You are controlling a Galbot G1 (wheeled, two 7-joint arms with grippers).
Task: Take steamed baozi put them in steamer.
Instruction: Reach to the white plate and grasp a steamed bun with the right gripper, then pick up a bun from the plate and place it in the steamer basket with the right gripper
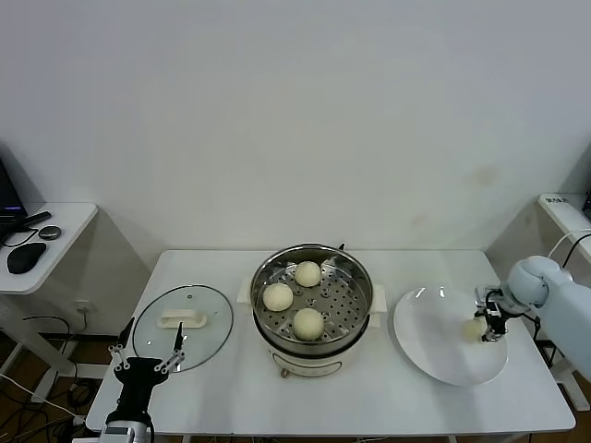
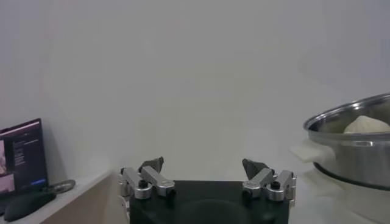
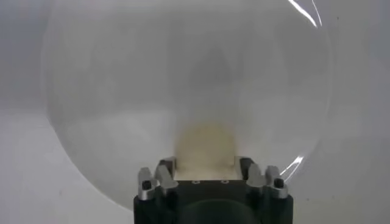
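**Three buns in pot, fourth between right fingers on plate**

Nearest the head camera: left gripper [image 1: 146, 362], parked well above the front left table edge, fingers spread wide with nothing between them. It sits just in front of the flat glass lid [image 1: 182, 326]. The left wrist view confirms the splayed fingertips [image 2: 152, 165] against a bare wall, with the pot rim at one side.

Steamer [image 1: 312, 305]: round shiny steel pot, perforated floor, white base and side handles, at table centre. Three steamed baozi lie on the perforated floor: one toward the rear [image 1: 308, 273], one on the left [image 1: 278, 296], one at the front [image 1: 308, 323]. All are smooth, cream-white, rounded, apart from each other.

Fourth baozi [image 1: 476, 328]: on the white plate [image 1: 434, 355], toward its right side, to the right of the steamer.

Right gripper [image 1: 489, 323]: the arm reaches in from the right edge, wrist angled down over the plate. In the right wrist view the pale bun [image 3: 205, 141] sits between the fingers [image 3: 166, 165], which flank it closely on both sides; jaws are still closing onto it. Bun appears to rest on the plate surface.
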